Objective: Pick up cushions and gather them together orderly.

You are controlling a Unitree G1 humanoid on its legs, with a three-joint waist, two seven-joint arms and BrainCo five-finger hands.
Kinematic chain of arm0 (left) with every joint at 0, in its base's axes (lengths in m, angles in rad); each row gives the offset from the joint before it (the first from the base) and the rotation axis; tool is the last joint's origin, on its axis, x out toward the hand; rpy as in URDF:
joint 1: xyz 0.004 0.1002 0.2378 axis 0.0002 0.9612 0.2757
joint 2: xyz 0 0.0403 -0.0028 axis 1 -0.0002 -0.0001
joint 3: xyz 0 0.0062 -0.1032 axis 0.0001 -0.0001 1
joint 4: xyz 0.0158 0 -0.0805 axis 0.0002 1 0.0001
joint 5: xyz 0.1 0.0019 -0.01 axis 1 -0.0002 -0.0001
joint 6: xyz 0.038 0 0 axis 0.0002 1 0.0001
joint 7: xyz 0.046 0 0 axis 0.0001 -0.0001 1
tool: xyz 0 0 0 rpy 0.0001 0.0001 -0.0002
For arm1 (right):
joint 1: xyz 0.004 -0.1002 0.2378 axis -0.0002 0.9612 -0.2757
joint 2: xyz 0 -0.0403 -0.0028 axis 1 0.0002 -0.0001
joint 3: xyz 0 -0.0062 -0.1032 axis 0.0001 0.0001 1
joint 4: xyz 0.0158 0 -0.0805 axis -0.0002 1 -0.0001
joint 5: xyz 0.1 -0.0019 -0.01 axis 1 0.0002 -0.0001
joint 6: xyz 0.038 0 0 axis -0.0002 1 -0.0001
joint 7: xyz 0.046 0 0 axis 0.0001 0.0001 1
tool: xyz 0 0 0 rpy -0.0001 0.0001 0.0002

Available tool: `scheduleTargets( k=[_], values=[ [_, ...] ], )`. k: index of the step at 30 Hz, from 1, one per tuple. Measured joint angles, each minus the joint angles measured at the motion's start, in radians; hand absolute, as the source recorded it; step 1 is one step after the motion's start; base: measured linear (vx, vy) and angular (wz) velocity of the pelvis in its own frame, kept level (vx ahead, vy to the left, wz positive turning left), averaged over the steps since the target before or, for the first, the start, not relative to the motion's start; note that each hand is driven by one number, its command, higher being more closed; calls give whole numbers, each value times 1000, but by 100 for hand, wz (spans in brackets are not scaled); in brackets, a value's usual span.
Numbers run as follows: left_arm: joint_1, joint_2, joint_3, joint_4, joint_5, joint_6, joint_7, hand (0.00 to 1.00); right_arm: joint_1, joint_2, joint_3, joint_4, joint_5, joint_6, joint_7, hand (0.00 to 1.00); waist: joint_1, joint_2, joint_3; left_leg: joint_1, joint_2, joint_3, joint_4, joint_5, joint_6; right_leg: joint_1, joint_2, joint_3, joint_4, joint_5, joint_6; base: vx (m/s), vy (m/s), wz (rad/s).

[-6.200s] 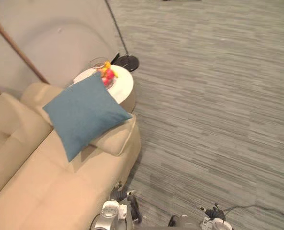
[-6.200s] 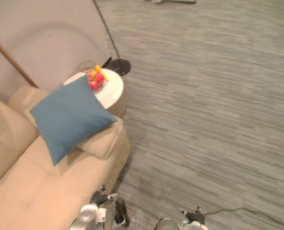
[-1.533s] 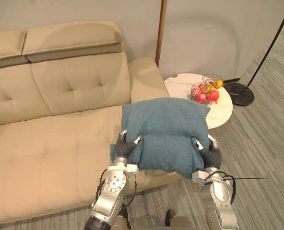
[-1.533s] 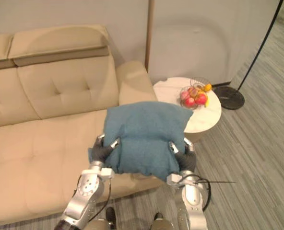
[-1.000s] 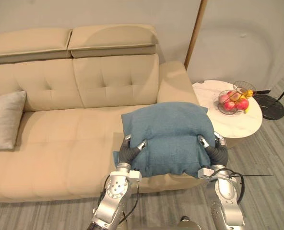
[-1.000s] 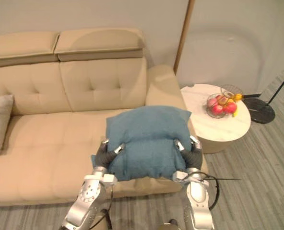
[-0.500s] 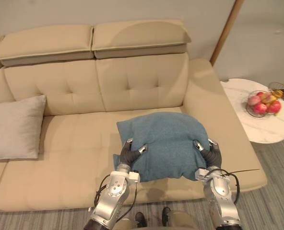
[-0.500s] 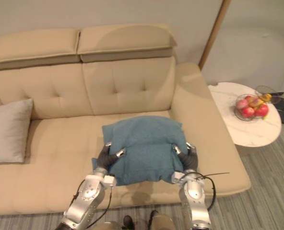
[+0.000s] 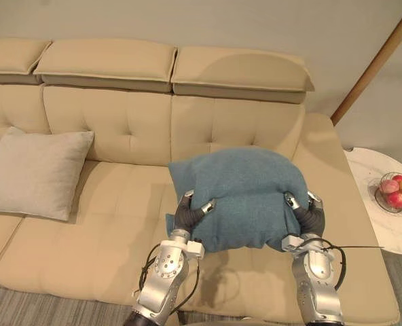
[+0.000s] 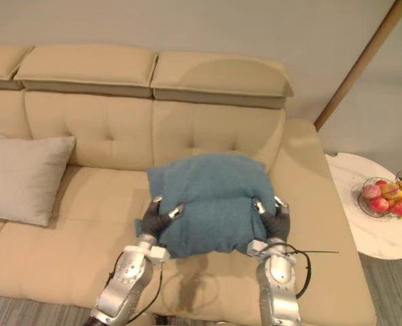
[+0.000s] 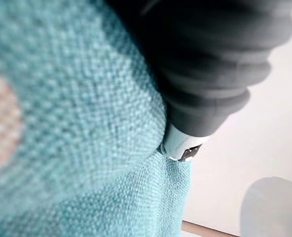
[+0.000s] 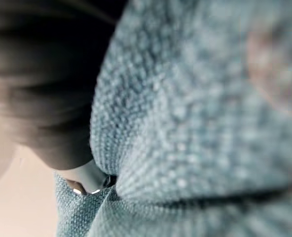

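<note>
I hold a teal blue cushion (image 9: 245, 193) above the seat of a beige sofa (image 9: 119, 224), near its right end. My left hand (image 9: 186, 214) is shut on the cushion's left edge and my right hand (image 9: 308, 217) is shut on its right edge. Close up, the teal weave (image 11: 62, 148) presses against my left hand (image 11: 205, 84), and the same cloth (image 12: 195, 138) bulges beside my right hand (image 12: 47, 113). A light grey cushion (image 9: 37, 173) leans against the sofa back at the left.
A round white side table (image 9: 388, 224) stands right of the sofa with a wire bowl of fruit (image 9: 398, 193) on it. A wooden pole (image 9: 374, 64) leans up the wall at the right. Grey striped floor (image 10: 391, 292) lies in front.
The camera has swung left: the sofa and side table slid right and the grey cushion came further into view. The blue cushion stays held in both hands.
</note>
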Motion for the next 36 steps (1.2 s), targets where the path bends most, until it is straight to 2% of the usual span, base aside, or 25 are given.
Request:
scheduleTargets(
  k=[8, 12, 18, 21, 22, 23, 24, 25, 26, 28, 29, 30, 32, 34, 36],
  values=[
    [16, 30, -20, 5, 2, 9, 0, 100, -2, -16, 15, 67, -5, 11, -1, 100, -3, 12, -7, 82, 21, -2, -177, 107, -35, 0, 41, 34, -18, 34, -10, 14, -70, -9],
    [16, 30, -34, 5, 2, 10, 0, 100, 0, -36, 15, 67, -38, 12, -2, 100, -17, 18, -12, 92, 39, -8, -189, 148, -25, 2, 60, 40, -17, 69, -17, 15, -72, -6],
    [16, 30, -47, 5, 3, 21, 0, 100, 30, -38, 14, 67, -41, 13, -5, 100, -34, 29, -31, 100, 43, -57, -202, 181, -18, 1, 66, 11, 29, 70, -17, 18, -53, 16],
    [16, 32, -56, 6, 12, 26, 0, 100, 50, -36, 10, 67, -41, 13, -8, 100, -35, 36, -34, 94, 70, -87, -199, 183, -18, -32, 88, -12, 127, 69, -18, 2, -74, 47],
    [14, 32, -50, 7, 19, 25, 1, 100, 47, -36, 8, 69, -41, 12, -9, 100, -33, 56, -25, 84, 95, -100, -187, 185, -17, -94, 94, -10, 208, 46, -30, -43, -102, 24],
    [8, 30, -42, 11, 20, 24, 1, 100, 46, -35, 12, 68, -41, 10, -10, 100, -35, 53, -25, 50, 97, -113, -158, 183, -19, -103, 97, -2, 125, -14, -39, -54, -110, 32],
    [-1, 30, -39, 11, 20, 24, 1, 100, 43, -32, 14, 67, -40, 9, -12, 100, -35, 27, -34, 17, 80, -103, -126, 176, -28, -92, 75, 4, -8, 43, -36, -42, -127, 43],
    [-38, 20, -39, 28, 20, 22, 1, 100, 20, -35, 13, 67, -40, 6, -18, 100, -34, 20, -12, -33, 88, -85, -30, 94, -56, -90, 55, 9, -49, 69, -35, -29, -94, 20],
    [-62, -1, -39, 61, 19, 23, 1, 100, -11, -56, 3, 85, -40, 8, -21, 100, -27, 62, 7, -63, 137, -48, 64, 16, -54, -97, 82, -2, -30, 69, -37, -49, -87, 1],
    [-68, -10, -46, 92, 19, 25, 1, 100, -18, -61, -6, 107, -41, 17, -25, 100, -28, 66, 13, -47, 157, -21, 130, -14, -44, -110, 73, -1, 25, 60, -49, -35, -27, -28],
    [-67, -10, -54, 91, 19, 24, 1, 100, -8, -63, -8, 99, -42, 17, -29, 100, -36, 69, 11, -27, 157, -30, 133, -8, -46, -116, 65, -1, 38, 53, -38, 2, -14, -28],
    [-68, -14, -57, 90, 19, 24, 1, 100, -7, -73, -10, 97, -49, 17, -30, 100, -47, 82, 3, -26, 149, -50, 93, -7, -80, -134, 62, 0, 45, 47, -29, -27, 30, -14],
    [-87, -12, -80, 90, 19, 24, 0, 100, -7, -67, -34, 98, -76, 17, -35, 100, -78, 91, -4, 13, 116, -57, -52, 2, -120, -179, 39, -8, 63, 42, -15, -61, 139, 13],
    [-104, -1, -88, 91, 19, 24, 0, 100, -8, -59, -48, 99, -81, 19, -38, 100, -82, 64, 13, 39, 74, -40, -131, 57, -102, -203, 9, 14, 78, 58, 10, -86, 185, -1],
    [-105, 18, -82, 91, 19, 24, 1, 100, -20, -44, -46, 100, -102, 26, -39, 100, -78, 51, 21, 48, 57, -7, -136, 60, -91, -212, -3, 57, 65, 95, 37, -75, 168, -39]
  ],
)
